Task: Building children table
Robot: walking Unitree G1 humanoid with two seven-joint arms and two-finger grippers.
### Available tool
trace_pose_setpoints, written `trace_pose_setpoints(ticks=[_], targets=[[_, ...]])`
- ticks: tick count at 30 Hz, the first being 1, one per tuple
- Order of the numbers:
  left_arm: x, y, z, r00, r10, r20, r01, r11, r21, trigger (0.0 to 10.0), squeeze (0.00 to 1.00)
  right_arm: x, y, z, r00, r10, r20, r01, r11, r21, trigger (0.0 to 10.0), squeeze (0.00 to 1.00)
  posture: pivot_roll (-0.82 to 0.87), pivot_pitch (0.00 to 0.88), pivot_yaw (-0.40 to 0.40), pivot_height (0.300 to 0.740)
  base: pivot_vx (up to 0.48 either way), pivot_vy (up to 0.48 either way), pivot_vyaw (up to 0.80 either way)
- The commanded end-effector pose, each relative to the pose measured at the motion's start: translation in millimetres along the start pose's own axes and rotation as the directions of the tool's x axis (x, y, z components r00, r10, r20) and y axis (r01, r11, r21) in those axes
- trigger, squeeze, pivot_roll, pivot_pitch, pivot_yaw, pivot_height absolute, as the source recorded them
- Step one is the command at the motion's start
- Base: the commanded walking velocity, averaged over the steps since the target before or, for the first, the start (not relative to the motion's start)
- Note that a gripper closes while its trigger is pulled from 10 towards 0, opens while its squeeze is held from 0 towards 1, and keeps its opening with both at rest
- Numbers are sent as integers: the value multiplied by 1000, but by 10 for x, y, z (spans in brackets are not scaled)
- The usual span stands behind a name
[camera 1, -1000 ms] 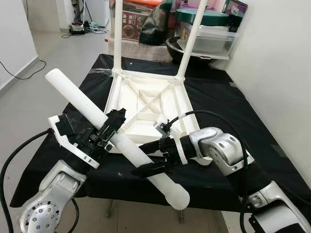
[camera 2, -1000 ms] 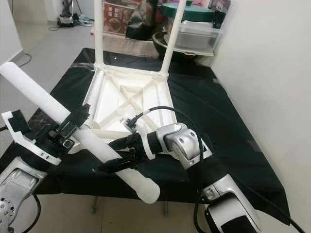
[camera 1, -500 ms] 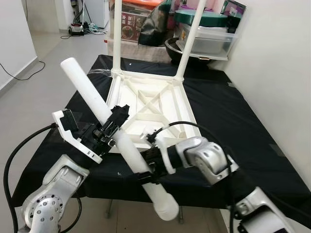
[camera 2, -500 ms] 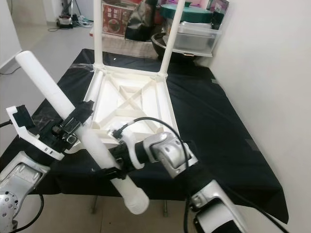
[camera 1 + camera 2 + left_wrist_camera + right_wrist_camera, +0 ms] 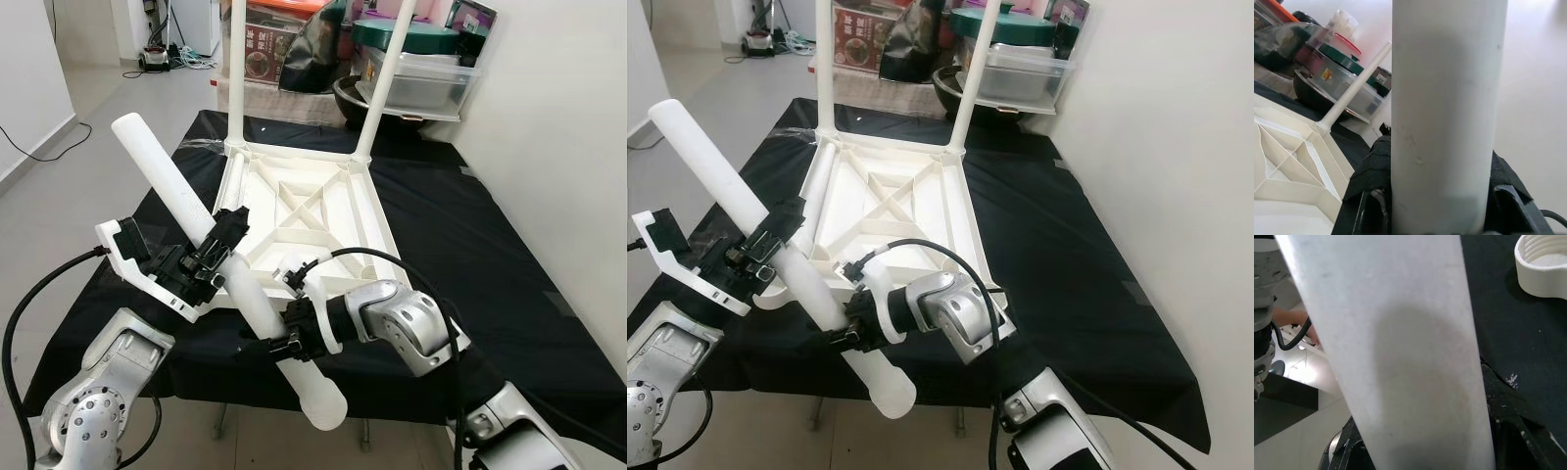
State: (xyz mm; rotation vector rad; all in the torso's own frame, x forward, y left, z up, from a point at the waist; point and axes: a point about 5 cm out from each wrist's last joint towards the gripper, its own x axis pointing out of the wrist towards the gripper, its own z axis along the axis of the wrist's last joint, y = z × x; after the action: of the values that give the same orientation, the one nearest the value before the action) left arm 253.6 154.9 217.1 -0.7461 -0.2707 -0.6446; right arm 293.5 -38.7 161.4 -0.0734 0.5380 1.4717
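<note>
Both grippers held one white table leg (image 5: 211, 250) in the air, slanted, above the near edge of the black-covered table (image 5: 470, 245). The left gripper (image 5: 217, 253) pinched the leg about midway along it, its black fingers pressed against either side. The right gripper (image 5: 284, 336) was clamped round the leg lower down, near the lower end, which hung out past the table's front edge.

The children's table top (image 5: 299, 211) lay upside down on the black cloth, ribbed underside up, just beyond the grippers. Two white legs (image 5: 380, 83) already stood upright in its far corners; the near corners carried none. The step in hand therefore looked to be the fitting of a third leg. In the right wrist view a white threaded socket (image 5: 1542, 264) showed on the cloth beside the leg, probably a near corner mount.

The next move would call for tipping the leg toward upright, bringing one end over a free near socket, squaring it with the thread, then turning it home. With two grippers on one leg, one would likely have to let go or regrip to allow the turning.

The work surface was a low table draped in black cloth, set close to a pale wall on the robot's right. Behind it stood stacked plastic storage bins (image 5: 421, 69) with green lids, a dark bowl and cartons; grey floor and loose cables lay to the left
</note>
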Motion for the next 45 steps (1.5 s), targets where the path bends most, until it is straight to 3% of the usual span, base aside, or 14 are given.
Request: trace_pose_setpoints(ticks=[1, 2, 8, 16, 25, 26, 27, 28, 30, 31, 34, 35, 40, 45], targets=[[43, -53, -104, 999, -40, -36, 39, 999, -33, 10000, 0, -89, -17, 49, 998, -14, 62, 13, 1000, 20, 0, 0, 77, 0, -131, 740, 0, 0, 0], [51, -19, -95, 1000, -15, -27, 15, 1000, -6, 10000, 1000, -99, -5, 54, 997, -4, 72, 3, 1000, 20, 0, 0, 78, 0, -131, 740, 0, 0, 0], [32, 44, 44, 999, 34, 33, -38, 993, 108, 10000, 1000, -241, -52, 19, 995, -19, 101, 16, 999, 35, 0, 0, 79, 0, -130, 740, 0, 0, 0], [-108, -72, 144, 1000, -29, -3, 29, 991, 130, 10000, 1000, -467, -174, -12, 986, -99, 131, 90, 993, 70, 0, 0, 84, 0, -130, 740, 0, 0, 0], [-325, -101, 266, 1000, 7, -9, -5, 977, 213, 10000, 1000, -910, -430, 144, 910, -299, 289, 251, 949, 189, 0, 0, 85, 0, -125, 740, 0, 0, 0], [-333, -51, 308, 998, 59, 23, -63, 971, 229, 10000, 380, -975, -462, 209, 883, -322, 341, 252, 939, 233, 0, 0, 89, 0, -126, 740, 0, 0, 0], [-333, -51, 308, 998, 59, 23, -63, 971, 229, 10000, 380, -975, -462, 209, 883, -322, 341, 252, 939, 233, 0, 0, 89, 0, -126, 740, 0, 0, 0], [-348, 35, 312, 989, 148, 15, -146, 948, 284, 10000, 0, -1060, -515, 309, 836, -366, 410, 260, 920, 292, 0, 0, 90, 0, -126, 740, 0, 0, 0], [-365, 190, 253, 945, 324, -43, -276, 861, 427, 10000, 0, -1176, -606, 482, 735, -451, 507, 265, 879, 396, 0, 0, 98, 0, -129, 740, 0, 0, 0], [-375, 235, 207, 920, 382, -85, -298, 825, 479, 10000, 0, -1198, -638, 536, 694, -485, 532, 273, 861, 430, 2510, 0, 98, 0, -129, 740, 0, 0, 0], [-382, 256, 181, 905, 411, -109, -306, 807, 505, 10000, 0, -1207, -655, 562, 672, -504, 543, 277, 851, 447, 2510, 0, 98, 0, -129, 740, 0, 0, 0], [-389, 291, 142, 882, 450, -139, -313, 780, 541, 10000, 0, -1207, -676, 583, 650, -527, 547, 282, 836, 471, 10000, 0, 98, 0, -129, 740, 0, 0, 0], [-450, 385, 82, 817, 551, -173, -349, 710, 612, 10000, 0, -1192, -717, 734, 517, -581, 628, 263, 807, 529, 10000, 0, 110, 0, -132, 740, 0, 0, 0], [-505, 419, 88, 808, 563, -177, -376, 721, 582, 10000, 0, -1161, -708, 755, 494, -582, 646, 253, 807, 533, 10000, 0, 112, 0, -132, 740, 0, 0, 0]])
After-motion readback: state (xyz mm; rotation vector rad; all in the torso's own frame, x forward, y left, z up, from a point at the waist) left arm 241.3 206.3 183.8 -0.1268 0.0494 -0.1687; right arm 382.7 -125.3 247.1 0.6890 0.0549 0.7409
